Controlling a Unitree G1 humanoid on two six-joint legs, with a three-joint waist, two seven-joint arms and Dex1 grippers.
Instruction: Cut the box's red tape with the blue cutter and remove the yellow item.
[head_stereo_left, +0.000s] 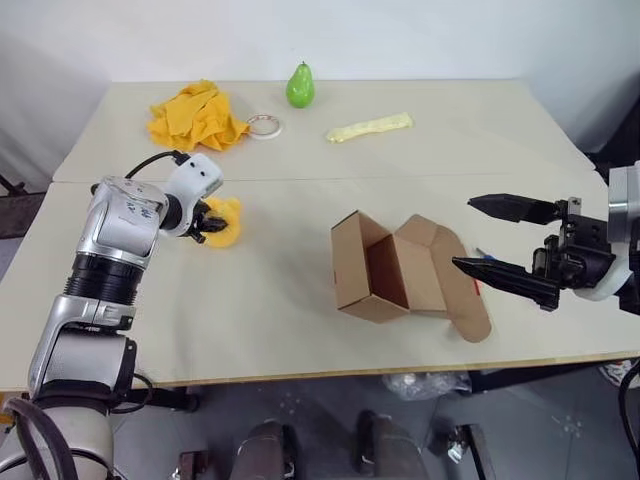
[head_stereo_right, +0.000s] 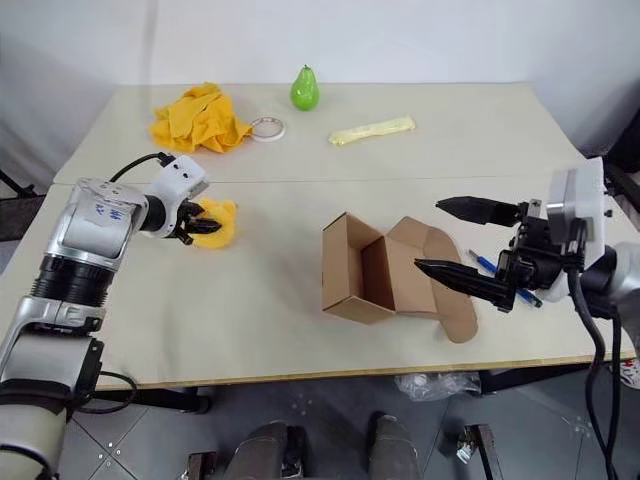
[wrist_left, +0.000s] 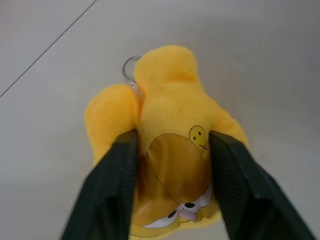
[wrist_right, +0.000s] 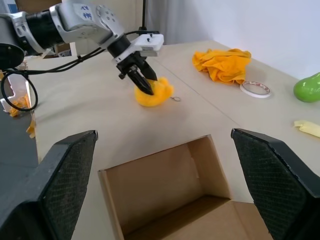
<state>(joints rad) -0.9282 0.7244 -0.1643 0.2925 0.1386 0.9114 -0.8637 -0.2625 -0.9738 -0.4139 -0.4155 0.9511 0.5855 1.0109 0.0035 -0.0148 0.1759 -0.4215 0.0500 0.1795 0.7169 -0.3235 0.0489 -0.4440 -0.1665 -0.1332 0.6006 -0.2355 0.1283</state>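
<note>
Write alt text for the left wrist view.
A yellow item, a plush toy with a cartoon face, lies on a pale table between the two black fingers of the left end effector. A small metal ring sticks out at its far end.

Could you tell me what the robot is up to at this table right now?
The box lies open on the table, its flaps spread. The left end effector has the yellow item, a small plush toy, between its fingers on the tabletop well away from the box. The right end effector hovers open beside the box, holding nothing. The blue cutter lies on the table behind it.
</note>
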